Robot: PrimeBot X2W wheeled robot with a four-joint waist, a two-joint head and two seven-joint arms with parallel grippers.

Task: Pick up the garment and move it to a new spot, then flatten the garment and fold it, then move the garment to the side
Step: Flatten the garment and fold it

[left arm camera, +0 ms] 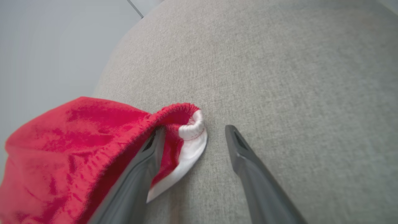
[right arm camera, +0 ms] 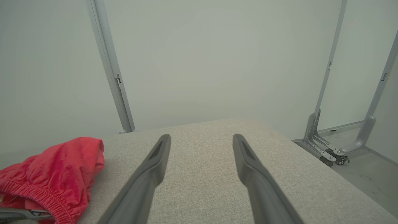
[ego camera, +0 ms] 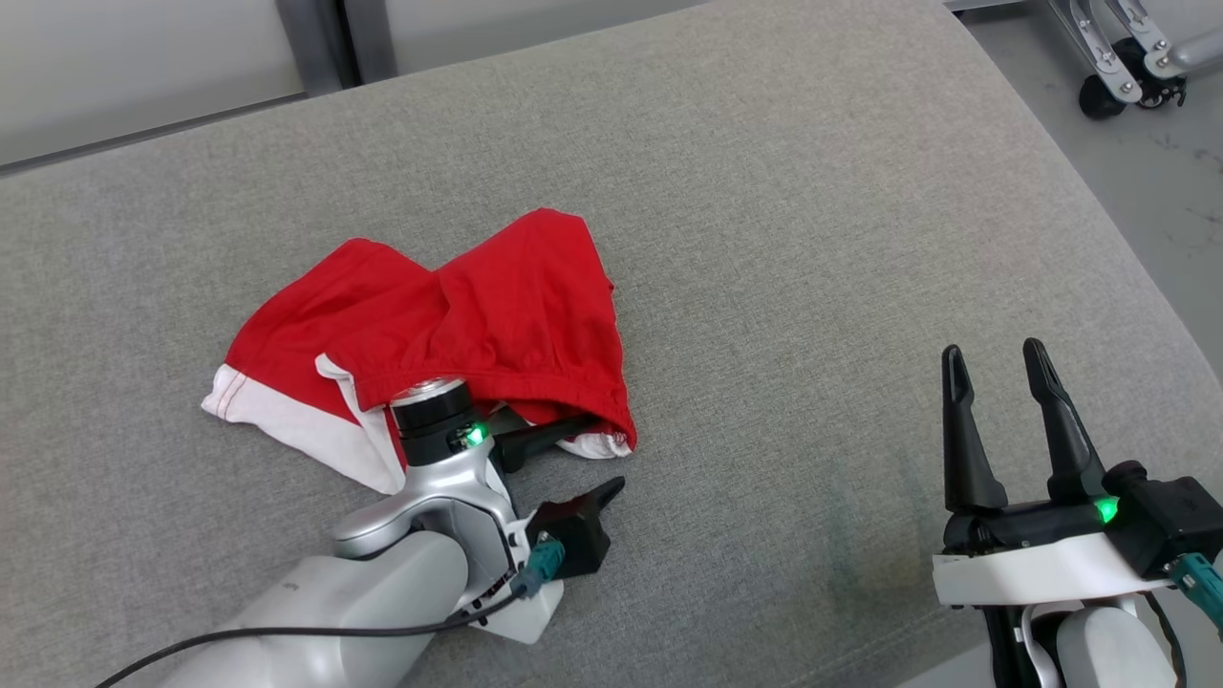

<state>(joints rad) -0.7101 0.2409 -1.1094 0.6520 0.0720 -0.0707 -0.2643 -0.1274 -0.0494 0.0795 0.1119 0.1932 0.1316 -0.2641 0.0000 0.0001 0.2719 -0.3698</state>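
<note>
Garment (ego camera: 478, 315): red shorts with white trim, crumpled on the grey fabric-covered counter (ego camera: 812, 191), left of centre in the head view. Not flat, no fold. Left hand (ego camera: 573, 463) sits low at the near-right edge of the pile, jaws wide, gripping nothing. In the left wrist view 1 finger (left arm camera: 133, 180) is tucked under the red hem beside the white cuff (left arm camera: 189, 146) with cloth draped over it; the other finger (left arm camera: 248, 168) lies over bare counter just beside the cuff. Right hand (ego camera: 994, 352) is also wide and empty, well apart from the garment to the right, fingers pointing out over bare counter. Judgement: this reads as the boundary between relocating and flattening. The pile is bunched, so flattening is not yet done. Next move likely calls for the left hand either to close on that hem or to slide clear of it, then 2 hands on opposite edges, pulling apart to spread the cloth. Risk: the draped finger snags the hem and drags the pile if it backs out.
</note>
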